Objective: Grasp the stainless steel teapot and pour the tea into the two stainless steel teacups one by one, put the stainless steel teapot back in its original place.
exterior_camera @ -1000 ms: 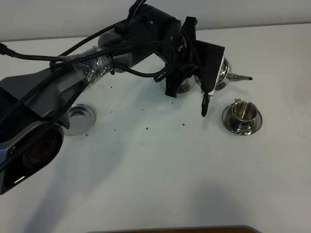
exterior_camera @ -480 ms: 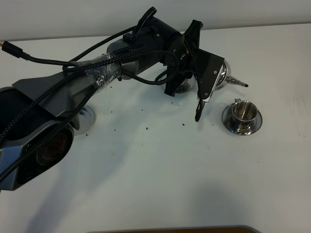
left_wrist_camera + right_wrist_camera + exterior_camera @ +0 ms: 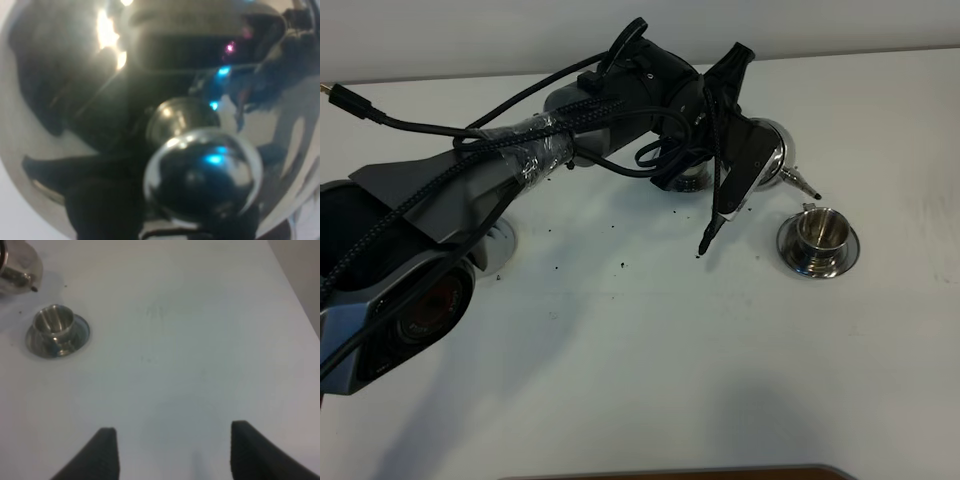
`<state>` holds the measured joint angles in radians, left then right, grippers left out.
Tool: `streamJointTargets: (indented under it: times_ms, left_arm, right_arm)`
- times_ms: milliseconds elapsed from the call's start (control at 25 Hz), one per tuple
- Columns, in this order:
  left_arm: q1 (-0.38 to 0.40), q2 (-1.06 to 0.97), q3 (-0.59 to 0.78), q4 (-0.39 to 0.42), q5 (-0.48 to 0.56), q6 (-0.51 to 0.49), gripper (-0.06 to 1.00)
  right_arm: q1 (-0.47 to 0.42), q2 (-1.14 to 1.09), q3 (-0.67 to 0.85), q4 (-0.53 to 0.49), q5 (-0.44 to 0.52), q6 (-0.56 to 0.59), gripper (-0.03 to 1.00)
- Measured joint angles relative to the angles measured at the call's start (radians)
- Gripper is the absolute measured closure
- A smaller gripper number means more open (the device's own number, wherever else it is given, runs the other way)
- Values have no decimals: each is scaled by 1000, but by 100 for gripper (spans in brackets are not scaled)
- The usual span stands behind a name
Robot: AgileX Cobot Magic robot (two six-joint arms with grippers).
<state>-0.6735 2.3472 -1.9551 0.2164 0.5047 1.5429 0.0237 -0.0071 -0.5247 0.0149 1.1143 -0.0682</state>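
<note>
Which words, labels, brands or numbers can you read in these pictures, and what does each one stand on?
None: no text can be read in any view.
The teapot, cup, saucer, left arm and table show no lettering; the teapot's reflections in the left wrist view are blurred.

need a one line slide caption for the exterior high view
left arm holds the steel teapot, spout pointing toward a steel teacup on its saucer, white table

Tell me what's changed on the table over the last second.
The teapot tipped further, its spout swinging down toward the right-hand cup. The left gripper kept hold of it. The cup and its saucer stayed put.
</note>
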Motion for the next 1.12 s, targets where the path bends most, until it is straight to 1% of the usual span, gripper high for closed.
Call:
streamJointTargets:
  times_ms: [280, 440, 680, 1120]
  left_arm:
    - [-9, 0, 0, 100, -19, 58, 70]
    - [-9, 0, 0, 103, -23, 85, 70]
    - [-10, 0, 0, 103, -61, 88, 70]
    - [-20, 38, 0, 103, -100, 87, 70]
  right_arm:
    - [0, 0, 0, 0, 0, -2, 48]
    - [0, 0, 0, 0, 0, -2, 48]
    - [0, 0, 0, 0, 0, -1, 48]
    - [0, 0, 0, 0, 0, -1, 48]
